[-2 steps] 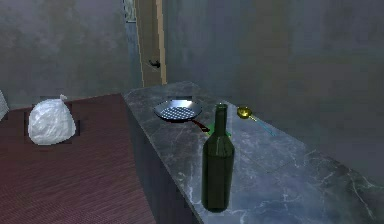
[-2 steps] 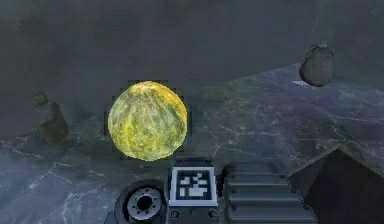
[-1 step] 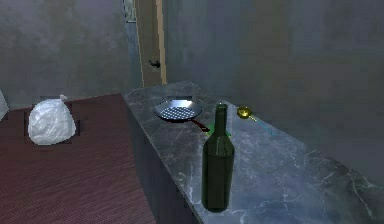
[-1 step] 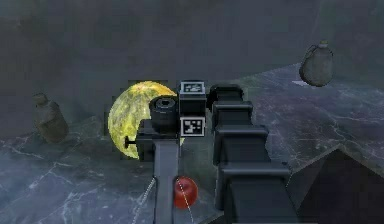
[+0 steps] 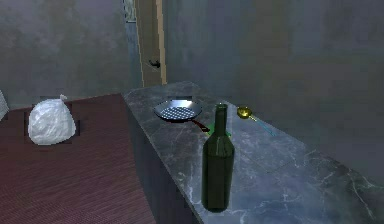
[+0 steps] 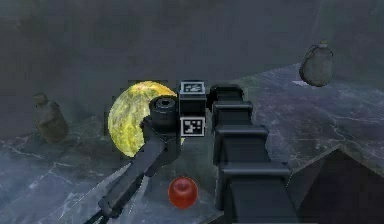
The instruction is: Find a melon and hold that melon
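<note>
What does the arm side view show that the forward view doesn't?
Arm side view: the arm, the gripper overlapping a round yellow melon in the picture, a small red thing, a grey rounded vessel and a dull jar. Forward view: a frying pan, a dark green bottle, a small yellow thing, a white bag on the floor, a door. Both: a grey marbled countertop and grey wall.

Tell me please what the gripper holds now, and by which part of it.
It cannot be told. The gripper shows in front of the yellow melon, which seems to lie on the grey counter.
</note>
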Controlling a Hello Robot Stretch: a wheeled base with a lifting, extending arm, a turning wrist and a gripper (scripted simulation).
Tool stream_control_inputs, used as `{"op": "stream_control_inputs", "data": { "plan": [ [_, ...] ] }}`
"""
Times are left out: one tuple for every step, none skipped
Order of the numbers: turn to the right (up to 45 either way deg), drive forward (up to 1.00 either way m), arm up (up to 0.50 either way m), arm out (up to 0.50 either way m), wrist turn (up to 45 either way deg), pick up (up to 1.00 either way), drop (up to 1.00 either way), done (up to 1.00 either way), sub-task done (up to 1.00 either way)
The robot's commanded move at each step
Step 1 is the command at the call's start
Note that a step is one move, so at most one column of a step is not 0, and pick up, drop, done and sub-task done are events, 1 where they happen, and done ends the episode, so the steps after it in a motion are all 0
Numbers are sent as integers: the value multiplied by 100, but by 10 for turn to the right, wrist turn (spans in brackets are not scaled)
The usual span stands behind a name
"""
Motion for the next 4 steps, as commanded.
{"op": "stream_control_inputs", "data": {
  "plan": [
    [0, 0, 0, 0, 450, 0, 0, 0, 0],
    [0, 0, 0, 0, 450, 0, 0, 0, 0],
    [0, 0, 0, 0, 150, 0, 0, 0, 0],
    [0, 0, 0, 0, 0, 100, 0, 0, 0]
  ]
}}
